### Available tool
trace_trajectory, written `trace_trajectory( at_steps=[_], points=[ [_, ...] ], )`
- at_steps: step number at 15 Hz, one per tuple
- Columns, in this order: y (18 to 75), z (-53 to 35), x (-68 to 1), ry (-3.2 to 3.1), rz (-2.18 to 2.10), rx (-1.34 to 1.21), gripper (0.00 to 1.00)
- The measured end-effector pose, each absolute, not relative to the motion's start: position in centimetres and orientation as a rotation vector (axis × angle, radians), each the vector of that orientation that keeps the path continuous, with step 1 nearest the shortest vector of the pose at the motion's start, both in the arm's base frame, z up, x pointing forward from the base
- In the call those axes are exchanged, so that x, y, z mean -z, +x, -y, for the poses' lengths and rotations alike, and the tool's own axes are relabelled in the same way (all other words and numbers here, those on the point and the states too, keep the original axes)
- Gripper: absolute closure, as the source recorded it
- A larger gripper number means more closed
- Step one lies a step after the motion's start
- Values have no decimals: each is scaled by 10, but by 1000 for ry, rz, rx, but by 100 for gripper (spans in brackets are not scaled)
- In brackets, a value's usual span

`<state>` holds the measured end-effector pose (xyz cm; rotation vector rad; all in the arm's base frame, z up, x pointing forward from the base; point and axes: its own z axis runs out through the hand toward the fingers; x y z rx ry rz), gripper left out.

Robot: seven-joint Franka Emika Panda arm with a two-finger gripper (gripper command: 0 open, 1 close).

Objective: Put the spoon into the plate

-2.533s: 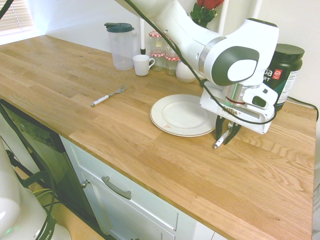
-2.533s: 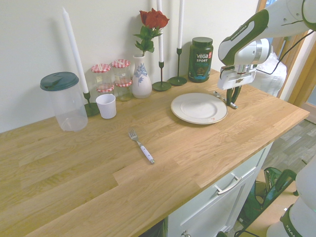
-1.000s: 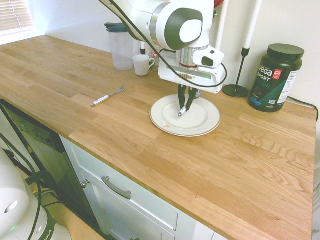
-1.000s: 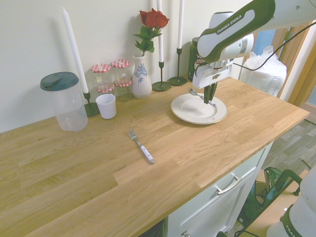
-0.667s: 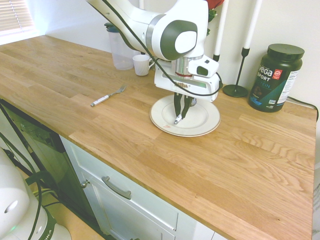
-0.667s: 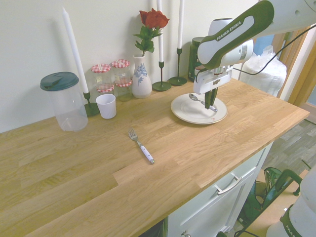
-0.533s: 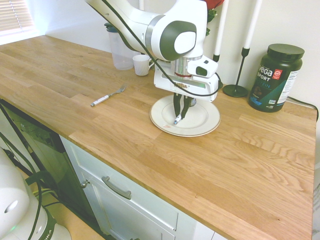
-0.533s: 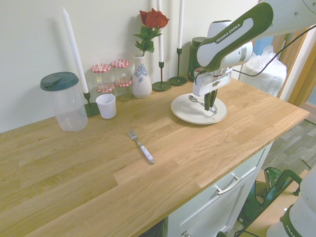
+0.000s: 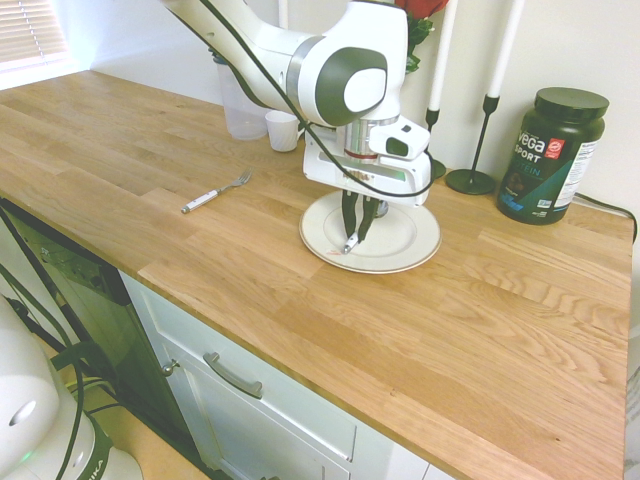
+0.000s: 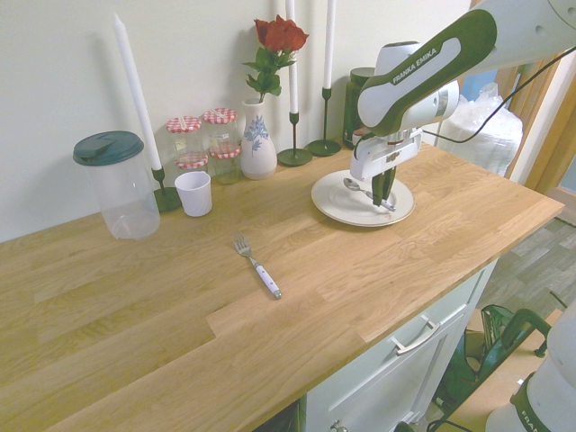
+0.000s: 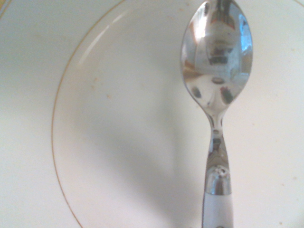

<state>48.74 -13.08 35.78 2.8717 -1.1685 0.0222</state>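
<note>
Keeping my jaws (image 9: 350,243) pinched on the spoon (image 11: 217,71) by its white handle, I have it over the plate (image 10: 337,209). From the second exterior camera, its bowl points to ten o'clock; the fork (image 10: 258,268) lies on the surface (image 10: 180,324), toward eight o'clock from the plate.

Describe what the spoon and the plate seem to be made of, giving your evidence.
Spoon: polished metal bowl, mirroring its surroundings; its smooth white handle could be plastic or similar.
Plate: probably glazed ceramic, judging by the glossy highlight and thin coloured line.
</note>
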Motion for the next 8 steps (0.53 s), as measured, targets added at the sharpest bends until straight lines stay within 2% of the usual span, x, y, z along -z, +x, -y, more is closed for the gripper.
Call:
trace_trajectory(
  at_steps=[5, 8],
  points=[
    [489, 128, -359, 2875, 1158, -28, 0],
    [496, 119, -389, 2884, 1145, -67, 0]
  ],
)
